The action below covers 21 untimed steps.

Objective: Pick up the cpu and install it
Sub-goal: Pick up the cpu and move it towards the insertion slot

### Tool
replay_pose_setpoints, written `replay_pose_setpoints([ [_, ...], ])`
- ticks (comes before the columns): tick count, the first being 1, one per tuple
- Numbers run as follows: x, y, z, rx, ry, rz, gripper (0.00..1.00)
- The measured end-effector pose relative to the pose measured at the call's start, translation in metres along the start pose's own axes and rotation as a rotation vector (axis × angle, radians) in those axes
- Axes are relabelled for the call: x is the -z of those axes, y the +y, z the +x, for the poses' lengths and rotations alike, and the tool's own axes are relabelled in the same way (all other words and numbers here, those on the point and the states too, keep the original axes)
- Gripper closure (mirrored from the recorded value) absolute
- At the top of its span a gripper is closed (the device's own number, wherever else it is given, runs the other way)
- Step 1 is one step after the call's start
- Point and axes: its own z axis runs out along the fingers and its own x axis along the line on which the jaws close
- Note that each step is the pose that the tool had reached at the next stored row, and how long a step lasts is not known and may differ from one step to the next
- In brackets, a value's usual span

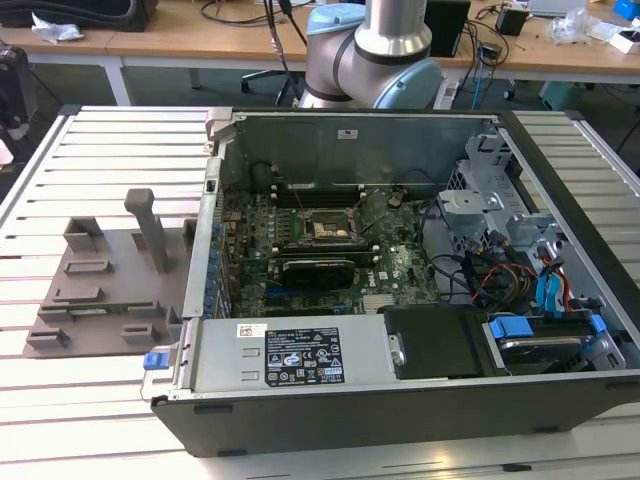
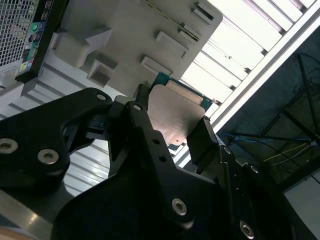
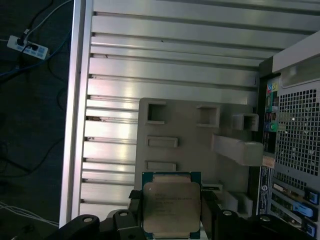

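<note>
Gripper (image 3: 171,201) clamping the cpu (image 3: 171,212) and holding it in the air above the grey fixture tray (image 3: 190,145).
In the exterior view, the arm (image 1: 385,50) is standing behind the open computer case (image 1: 300,355), whose motherboard socket (image 1: 322,232) is looking unfilled. In the second wrist view, the black fingers (image 2: 145,117) are pressing on opposite edges of the chip, metal top showing between them. In the first wrist view, it is hanging over the tray's edge, apart from it, with the case off to one side. I judge the pick done and the carry in hand; seating is calling for a level chip, squared to the socket.
</note>
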Motion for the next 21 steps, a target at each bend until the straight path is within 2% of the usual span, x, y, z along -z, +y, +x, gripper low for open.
replay_pose_setpoints([
  [5, -0.0002, -0.0003, -0.0047, 0.000, -0.0001, 0.0000, 0.45],
  [10, -0.0004, -0.0011, -0.0152, 0.000, 0.0000, 0.0001, 0.45],
  [15, -0.0008, -0.0022, -0.0299, 0.000, 0.0000, 0.0001, 0.45],
  [21, -0.0011, -0.0029, -0.0399, 0.000, 0.0000, 0.0001, 0.45],
])
